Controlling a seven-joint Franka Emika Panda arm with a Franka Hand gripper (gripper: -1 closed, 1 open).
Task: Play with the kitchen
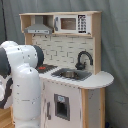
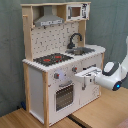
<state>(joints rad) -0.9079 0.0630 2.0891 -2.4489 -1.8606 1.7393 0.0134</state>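
The kitchen [image 2: 60,75] looks matt white-painted with light wood, apparently smooth.

A light wooden tabletop [image 2: 30,119] carries the scene; in the second exterior view it fills the bottom of the frame, with a seam running between two boards at about 6 o'clock. The kitchen [image 2: 60,75] stands directly on it, its base meeting the wood from 7 o'clock across to 4 o'clock. Bare wood shows at 7 o'clock and at 5 o'clock. In the first exterior view a sliver of the same wood shows at 8 o'clock.
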